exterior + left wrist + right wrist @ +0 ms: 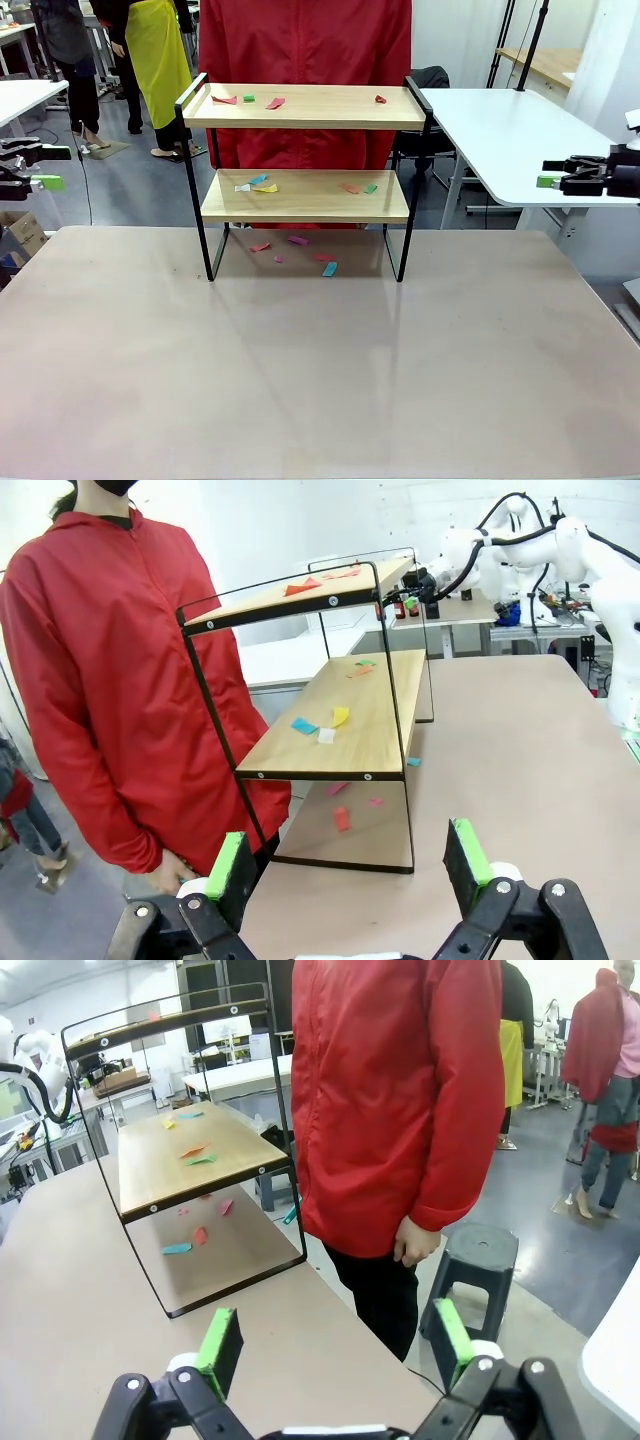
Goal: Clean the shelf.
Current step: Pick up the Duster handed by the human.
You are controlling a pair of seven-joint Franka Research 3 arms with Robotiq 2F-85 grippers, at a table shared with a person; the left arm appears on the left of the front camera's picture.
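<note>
two light wooden boards in a thin black frame make up the shelf, which stands upright in the upper middle of the front frame, on the far part of the tan table. four bits of paper lie on its top board: a red scrap, a green scrap and a pink scrap toward the left end, and a darker red piece near the right rail. on the lower board a white, blue and yellow cluster sits left of centre, with an orange scrap and a green bit side by side right of centre. more paper lies on the table between the shelf's legs, among it a purple scrap and a teal scrap, the teal one lowest in the frame. right behind the shelf stands a person in a red jacket, arms hanging down. my left gripper hangs at the left edge of the frame, off the table and well apart from the shelf, its green-padded fingers spread wide and holding nothing. my right gripper hangs at the right edge, in front of a white table, fingers likewise spread and holding nothing. in my right wrist's frame a dark stool stands on the floor just beside the person, at lower right.
</note>
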